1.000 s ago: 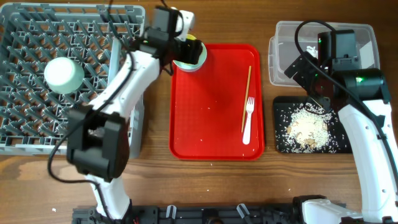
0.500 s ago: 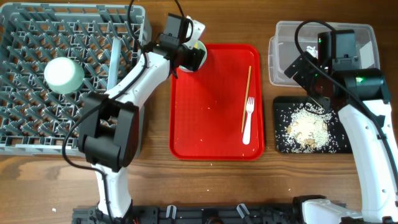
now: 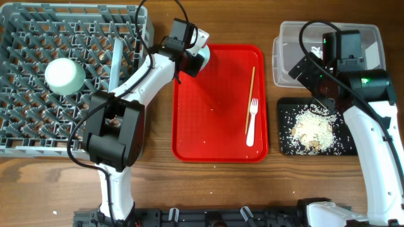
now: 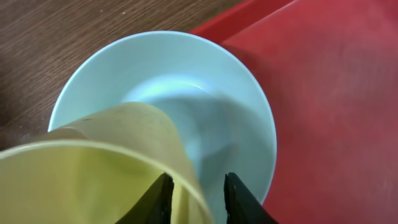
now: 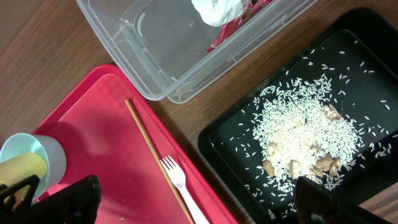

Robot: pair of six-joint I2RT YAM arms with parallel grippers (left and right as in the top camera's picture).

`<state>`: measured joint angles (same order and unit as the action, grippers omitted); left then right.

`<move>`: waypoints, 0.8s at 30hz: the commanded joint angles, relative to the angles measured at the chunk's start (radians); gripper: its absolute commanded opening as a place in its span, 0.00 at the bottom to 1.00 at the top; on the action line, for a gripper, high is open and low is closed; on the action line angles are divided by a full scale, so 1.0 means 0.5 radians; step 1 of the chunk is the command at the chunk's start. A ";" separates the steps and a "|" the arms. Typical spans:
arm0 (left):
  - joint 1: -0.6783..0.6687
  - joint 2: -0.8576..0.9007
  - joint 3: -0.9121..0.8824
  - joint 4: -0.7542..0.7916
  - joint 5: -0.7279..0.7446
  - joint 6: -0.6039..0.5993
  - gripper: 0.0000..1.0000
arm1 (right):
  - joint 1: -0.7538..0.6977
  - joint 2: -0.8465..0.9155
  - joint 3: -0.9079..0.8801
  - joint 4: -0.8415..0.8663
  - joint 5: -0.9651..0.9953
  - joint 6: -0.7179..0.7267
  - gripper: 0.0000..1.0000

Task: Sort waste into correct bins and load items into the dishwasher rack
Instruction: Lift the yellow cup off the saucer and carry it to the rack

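At the red tray's far left corner, the small yellow cup (image 4: pixel 93 174) stands inside a pale blue-green bowl (image 4: pixel 205 81). My left gripper (image 4: pixel 198 178) is closing on the cup's wall, one finger inside and one outside. From overhead the left gripper (image 3: pixel 191 55) covers the cup, and only the bowl (image 3: pixel 204 58) shows. The chopstick (image 3: pixel 250 91) and white fork (image 3: pixel 252 123) lie on the tray's right side. My right gripper (image 5: pixel 199 205) hangs open and empty above the black tray. The rice (image 3: pixel 312 129) lies heaped in the middle of the black tray (image 3: pixel 284 142). The wrapper (image 5: pixel 227 12) is in the clear tub (image 3: pixel 284 63).
The grey rack (image 3: pixel 38 38) at left holds an upturned bowl (image 3: pixel 64 75) and a plate (image 3: pixel 115 63) standing on edge. The red tray (image 3: pixel 214 126) lies between the rack and the bins. The left arm reaches over the rack's right edge.
My left gripper has come down at the bowl and its jaws have narrowed round the cup's wall. The right arm has not moved.
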<state>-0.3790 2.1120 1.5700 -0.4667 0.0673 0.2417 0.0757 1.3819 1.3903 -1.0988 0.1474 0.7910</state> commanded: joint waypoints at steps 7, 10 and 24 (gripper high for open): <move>-0.011 0.014 -0.002 0.006 -0.401 -0.095 0.04 | -0.002 0.004 0.012 -0.001 0.034 -0.010 1.00; -0.031 0.011 -0.002 0.014 -0.533 -0.095 0.04 | -0.002 0.004 0.012 -0.001 0.034 -0.009 1.00; -0.204 -0.238 -0.002 0.065 -0.690 -0.130 0.04 | -0.002 0.004 0.012 -0.001 0.034 -0.010 1.00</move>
<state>-0.4831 2.0830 1.5700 -0.4438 -0.2211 0.2039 0.0757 1.3819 1.3903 -1.0988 0.1474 0.7910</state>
